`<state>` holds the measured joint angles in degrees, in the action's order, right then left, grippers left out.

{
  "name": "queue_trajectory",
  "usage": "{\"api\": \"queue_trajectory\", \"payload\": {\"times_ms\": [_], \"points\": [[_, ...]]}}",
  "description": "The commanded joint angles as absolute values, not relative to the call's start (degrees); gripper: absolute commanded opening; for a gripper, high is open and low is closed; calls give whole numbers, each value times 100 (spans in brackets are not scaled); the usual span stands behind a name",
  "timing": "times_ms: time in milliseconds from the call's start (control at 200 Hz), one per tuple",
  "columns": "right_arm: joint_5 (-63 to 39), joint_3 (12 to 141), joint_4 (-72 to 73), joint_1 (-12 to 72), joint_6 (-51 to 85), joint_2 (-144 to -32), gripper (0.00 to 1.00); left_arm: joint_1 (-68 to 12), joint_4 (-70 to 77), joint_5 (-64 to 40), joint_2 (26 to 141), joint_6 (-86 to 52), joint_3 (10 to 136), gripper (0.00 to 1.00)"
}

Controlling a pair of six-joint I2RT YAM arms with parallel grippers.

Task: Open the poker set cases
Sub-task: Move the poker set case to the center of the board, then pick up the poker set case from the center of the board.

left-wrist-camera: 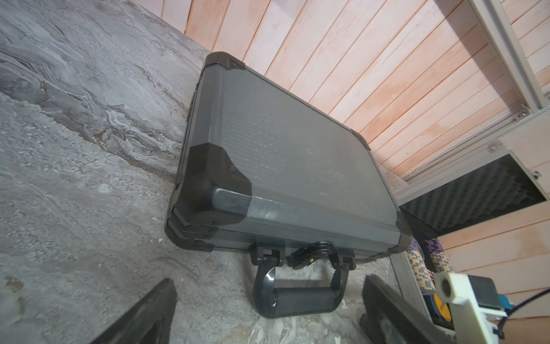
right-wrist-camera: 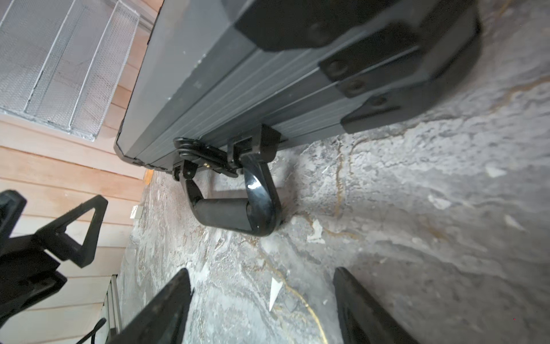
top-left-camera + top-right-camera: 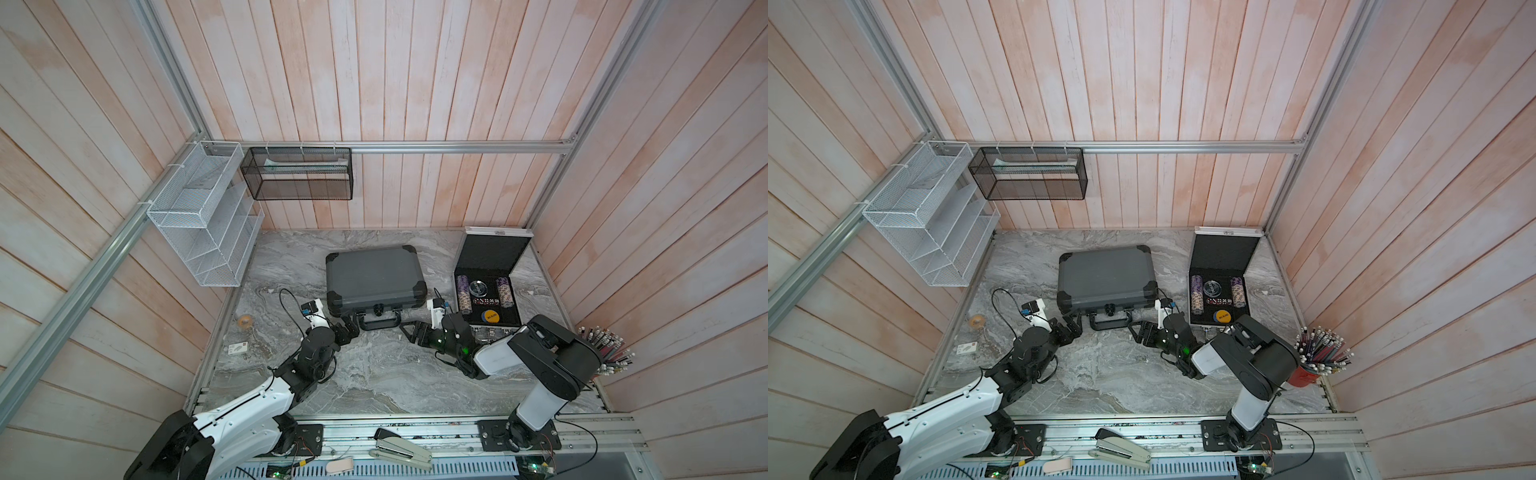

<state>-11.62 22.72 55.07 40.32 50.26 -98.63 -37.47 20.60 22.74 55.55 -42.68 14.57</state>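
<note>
Grey marbled tabletop (image 3: 374, 374), veined white and rust. At its middle, a finely ribbed dark grey case (image 3: 374, 274) with black corners and a glossy black handle (image 3: 380, 326). At the far right corner, a silver case (image 3: 498, 232) lined with dimpled black foam (image 3: 490, 253), holding purple-and-white patterned chips (image 3: 464, 293) and a yellow disc (image 3: 491, 316). Above the far left corner hang a white mesh basket (image 3: 199, 216) and a black mesh basket (image 3: 297, 174). The walls (image 3: 415, 83) are pale pink-and-white planks.

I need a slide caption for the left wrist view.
Closed dark grey case on the marbled table, handle ahead of the open left end effector.
</note>
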Motion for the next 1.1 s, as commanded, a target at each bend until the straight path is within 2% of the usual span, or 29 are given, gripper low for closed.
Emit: {"api": "queue_trajectory", "payload": {"times_ms": [0, 365, 785, 1095], "points": [[-1059, 2506, 5814, 4052, 5226, -10132, 75, -3691, 2251, 2147, 5455, -4213, 1395, 100], [-1212, 2871, 6288, 3999, 5830, -10976, 69, -3528, 2338, 1778, 5571, -4261, 1375, 100], [-1479, 3222, 5667, 3916, 5867, -11083, 69, -3511, 2463, 1295, 5804, -4064, 1691, 100], [-1930, 3430, 5783, 3907, 6025, -11268, 67, -3508, 2661, 1222, 5942, -4240, 1660, 100]]}}
